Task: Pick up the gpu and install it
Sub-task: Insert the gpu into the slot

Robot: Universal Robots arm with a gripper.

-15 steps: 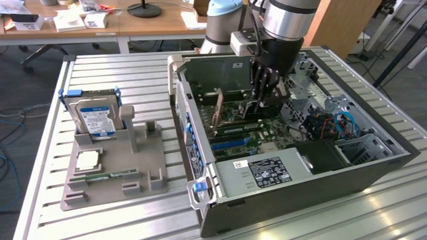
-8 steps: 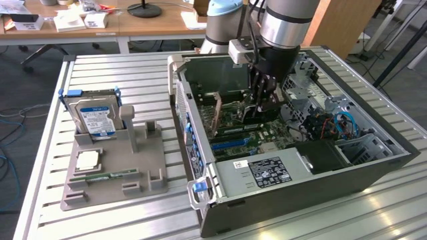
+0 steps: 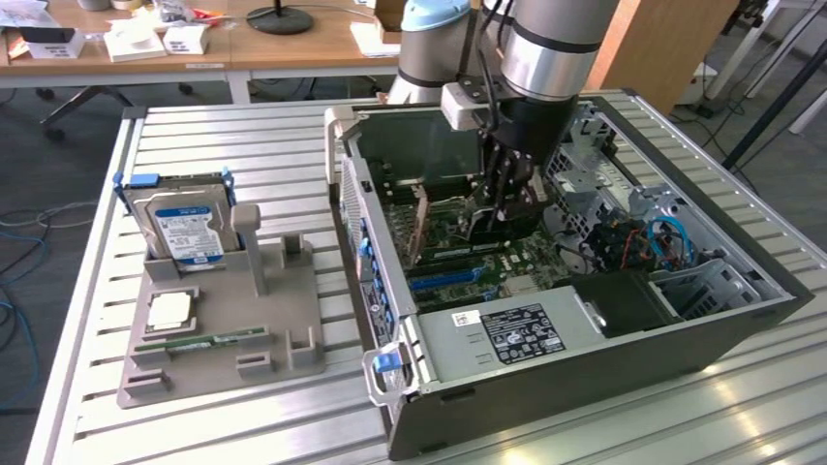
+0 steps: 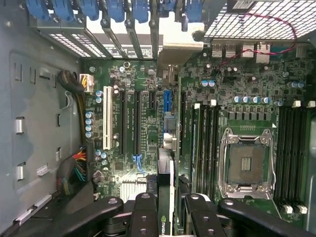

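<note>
Green board [image 4: 148, 123] lies under the gripper [image 4: 170, 210], which hangs inside the open case [image 3: 723, 291]. Its fingers [image 4: 145, 212] are clamped on the gpu [image 4: 165, 192], held edge-down and upright above the board, seemingly in line with the blue slot [image 4: 167, 101]. Whether the card's edge touches anything cannot be told.

Several things could go wrong. If the card sits slightly off the slot line, pressing down would drive its contacts into the board or the small parts beside the slot. The memory slots [image 4: 205, 143] stand just beside this line, so a sideways drift could catch them. The card's end must also meet the rear wall [image 4: 118, 29]; a snag there would tilt the card in the grip. A thin card held by its top may twist under load.
</note>
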